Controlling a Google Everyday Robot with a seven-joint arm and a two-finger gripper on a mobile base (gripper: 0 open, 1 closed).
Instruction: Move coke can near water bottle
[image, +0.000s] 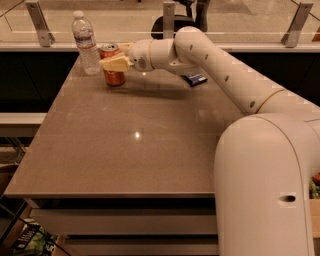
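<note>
The cream-yellow tool (113, 55) was opening around the red-orange, silver-topped coke can (115, 77) near the grey-brown worktop's (135, 150) far-left corner, beside the clear water bottle (85, 46) with its white cap and blue-and-white label.

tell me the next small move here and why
Probably finish opening the tool and let go: it is opening around the coke can, which seems to stand on the table right beside the water bottle, so the can looks placed.

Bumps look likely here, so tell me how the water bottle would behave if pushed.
The water bottle is tall and narrow, so it would probably tip rather than slide. Its smooth clear plastic may be slippery. The tool is at the coke can, just beside it.
</note>
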